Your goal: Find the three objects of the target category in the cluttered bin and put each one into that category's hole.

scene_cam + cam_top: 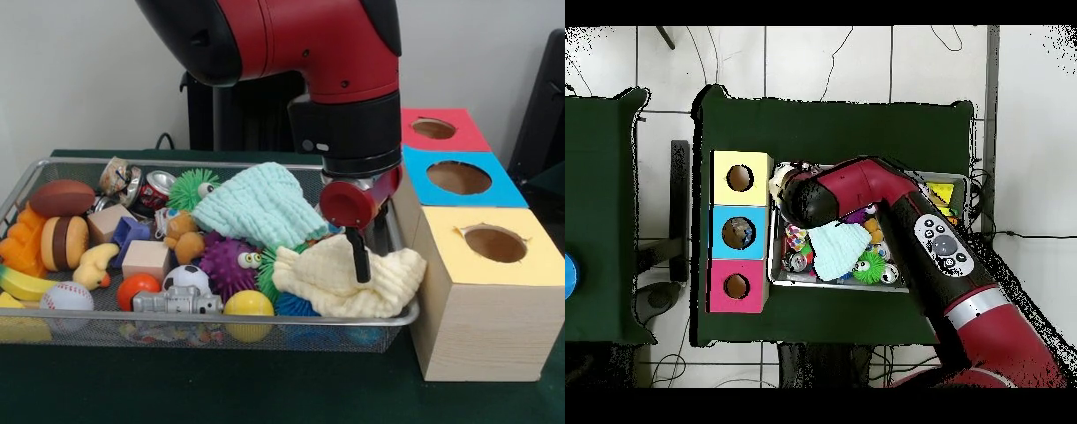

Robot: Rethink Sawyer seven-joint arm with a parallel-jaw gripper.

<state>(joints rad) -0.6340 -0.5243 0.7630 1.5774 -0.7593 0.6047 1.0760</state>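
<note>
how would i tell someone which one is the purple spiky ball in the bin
Start at the wire mesh bin and find the mint green knitted cloth near its middle. Just below its front edge sits the purple spiky rubber ball; unlike the green spiky balls nearby, it is purple, with googly eyes.

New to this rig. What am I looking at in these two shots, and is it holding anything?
It is a red and black robot arm working over a wire bin of toys on a green table. One picture is taken from across the table, the other from straight above. The pincer hangs over a cream cloth; I cannot tell whether it grips it. Beside that lie a mint cloth, balls and spiky toys. Next to the bin stand three boxes, each with a hole on top: yellow, blue and red.
</note>
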